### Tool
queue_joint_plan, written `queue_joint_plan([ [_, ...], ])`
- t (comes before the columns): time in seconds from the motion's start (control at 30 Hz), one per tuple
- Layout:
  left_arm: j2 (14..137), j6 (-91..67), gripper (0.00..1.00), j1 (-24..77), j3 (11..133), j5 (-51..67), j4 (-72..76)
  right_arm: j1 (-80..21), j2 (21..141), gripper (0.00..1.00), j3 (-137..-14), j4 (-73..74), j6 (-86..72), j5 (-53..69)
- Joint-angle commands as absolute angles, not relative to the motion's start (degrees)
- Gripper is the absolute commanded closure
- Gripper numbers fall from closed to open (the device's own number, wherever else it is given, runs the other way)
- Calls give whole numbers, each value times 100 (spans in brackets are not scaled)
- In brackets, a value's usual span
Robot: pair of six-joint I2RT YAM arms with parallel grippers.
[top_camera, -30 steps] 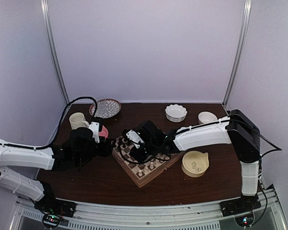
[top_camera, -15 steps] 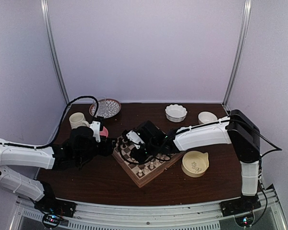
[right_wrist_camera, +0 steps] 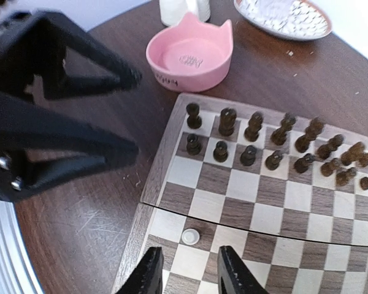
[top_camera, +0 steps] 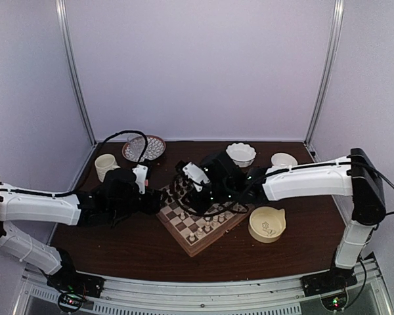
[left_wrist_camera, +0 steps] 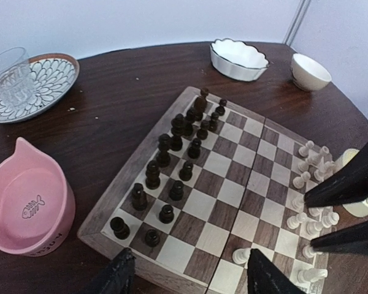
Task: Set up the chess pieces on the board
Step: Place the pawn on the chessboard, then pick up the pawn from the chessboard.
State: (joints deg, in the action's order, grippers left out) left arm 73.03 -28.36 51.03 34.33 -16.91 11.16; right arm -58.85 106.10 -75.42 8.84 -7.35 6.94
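The board [top_camera: 184, 235] lies angled in mid-table. Several cream chess pieces [left_wrist_camera: 309, 164] stand along its right side in the left wrist view. Dark pieces [left_wrist_camera: 164, 150] fill two rows on its left. One white pawn [right_wrist_camera: 191, 236] stands alone on a dark square by the board's near rim, also seen as the pawn [left_wrist_camera: 240, 255] beside my left gripper's right finger. My right gripper [right_wrist_camera: 190, 277] hovers just behind that pawn, open, with nothing between its fingers. My left gripper [left_wrist_camera: 190, 278] is open at the board's corner and holds nothing.
A pink cat bowl [left_wrist_camera: 24, 205] sits left of the board. A glass [left_wrist_camera: 9, 76] stands on a patterned plate [left_wrist_camera: 52, 70] behind it. A scalloped white bowl [left_wrist_camera: 238, 58], a small white bowl [left_wrist_camera: 310, 70], a cream bowl [top_camera: 267, 223] and a cream mug [top_camera: 106, 164] ring the board.
My right gripper has opened, left the white pawn standing on the board, and drawn back toward the far side. The left gripper has shifted slightly right toward the board.
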Motion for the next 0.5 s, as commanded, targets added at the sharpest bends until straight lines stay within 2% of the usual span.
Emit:
queue_joint_plan([
  [0.0,7638,-2471,37,5076,4195,-1054,383,-5906,9729,66,-6877,467,-771,105],
  [0.17,8331,-2530,38,5082,5036,-838,-734,-5900,8692,64,-5973,39,-841,-828],
  [0.37,9285,-2956,41,5290,6057,-620,-1836,-5796,7772,63,-5384,297,-1142,-2063],
  [0.47,9565,-2921,40,5413,6455,-838,-2339,-5761,7410,58,-4853,55,-1168,-2545],
])
